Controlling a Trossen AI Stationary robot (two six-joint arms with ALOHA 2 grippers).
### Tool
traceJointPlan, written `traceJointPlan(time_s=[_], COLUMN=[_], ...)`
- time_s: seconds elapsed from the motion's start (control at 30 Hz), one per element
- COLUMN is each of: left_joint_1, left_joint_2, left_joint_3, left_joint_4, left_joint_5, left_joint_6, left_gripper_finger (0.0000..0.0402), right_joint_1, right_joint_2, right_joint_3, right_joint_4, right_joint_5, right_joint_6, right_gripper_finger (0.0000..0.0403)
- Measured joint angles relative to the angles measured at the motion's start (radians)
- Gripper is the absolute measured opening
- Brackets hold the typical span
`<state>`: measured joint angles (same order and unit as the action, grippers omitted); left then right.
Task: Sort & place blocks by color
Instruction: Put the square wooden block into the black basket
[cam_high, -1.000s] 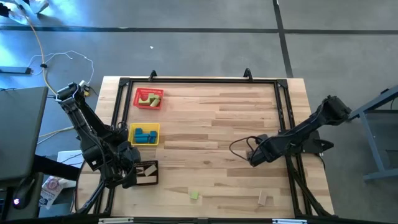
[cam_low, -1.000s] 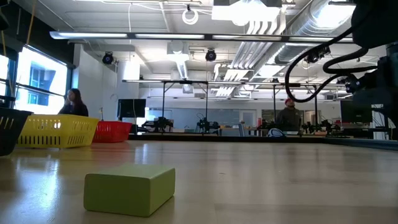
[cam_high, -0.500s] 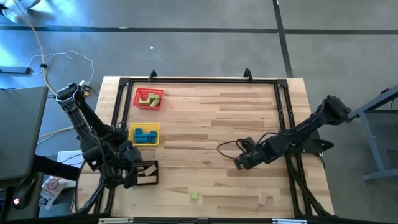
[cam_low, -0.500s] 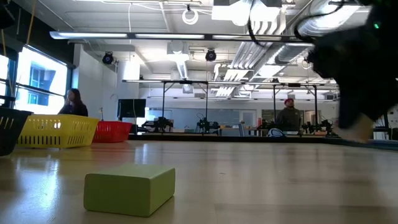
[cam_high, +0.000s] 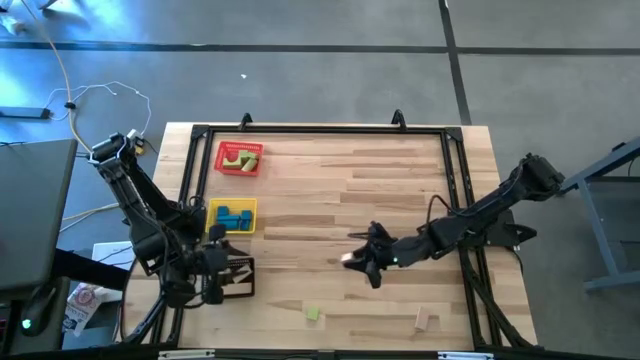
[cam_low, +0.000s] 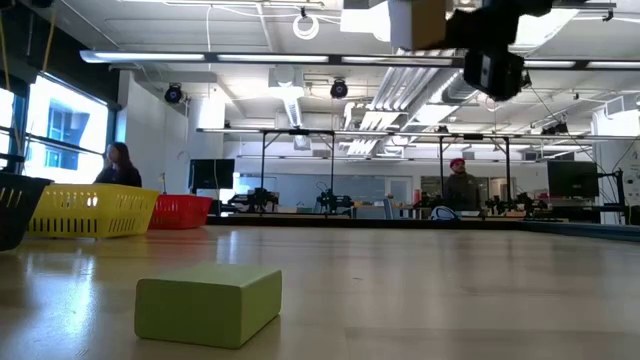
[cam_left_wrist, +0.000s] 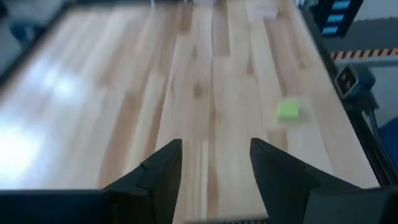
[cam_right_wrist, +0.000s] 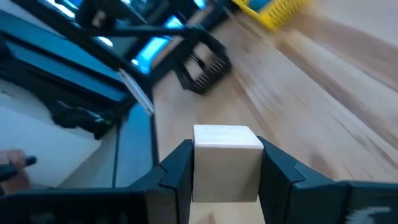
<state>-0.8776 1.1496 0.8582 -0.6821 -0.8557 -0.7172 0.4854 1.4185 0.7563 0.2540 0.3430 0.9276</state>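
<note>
Blocks are spread out: a tan block (cam_right_wrist: 226, 163) sits clamped between the right gripper (cam_high: 352, 260) fingers, lifted above mid-table. A green block (cam_high: 313, 314) and a tan bar (cam_high: 427, 320) lie near the front edge, well apart. Blue blocks (cam_high: 233, 216) fill the yellow tray (cam_high: 212, 207); the red tray (cam_high: 223, 150) holds green pieces. Left gripper (cam_left_wrist: 214, 163) hovers by the black tray (cam_high: 240, 279), jaws apart, empty.

Both arms matte black, jointed segments; black cable looped off right arm (cam_high: 480, 215). Left arm (cam_high: 140, 205) had pale fitting w/ orange bit at base. Gripper fingers dark, angular.
</note>
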Motion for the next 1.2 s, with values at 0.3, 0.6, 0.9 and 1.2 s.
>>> traceJointPlan(time_s=[0.3, 0.6, 0.9, 1.2], left_joint_1=[0.024, 0.117, 0.184, 0.230], left_joint_2=[0.053, 0.149, 0.239, 0.281], left_joint_3=[0.000, 0.000, 0.000, 0.000], left_joint_4=[0.256, 0.498, 0.786, 0.889], left_joint_5=[-0.169, -0.178, -0.180, -0.172], left_joint_6=[0.365, 0.636, 0.891, 0.934], left_gripper_finger=[0.0174, 0.0174, 0.0174, 0.0174], right_joint_1=[-0.001, -0.001, -0.001, -0.018], right_joint_2=[0.000, 0.000, 0.050, 0.165], right_joint_3=[0.000, 0.000, 0.000, 0.057], right_joint_4=[0.200, 0.352, 0.535, 0.605], right_joint_5=[0.084, 0.072, 0.067, 0.046], right_joint_6=[-0.125, -0.228, -0.298, -0.364], right_gripper_finger=[0.0109, 0.0110, 0.0110, 0.0110])
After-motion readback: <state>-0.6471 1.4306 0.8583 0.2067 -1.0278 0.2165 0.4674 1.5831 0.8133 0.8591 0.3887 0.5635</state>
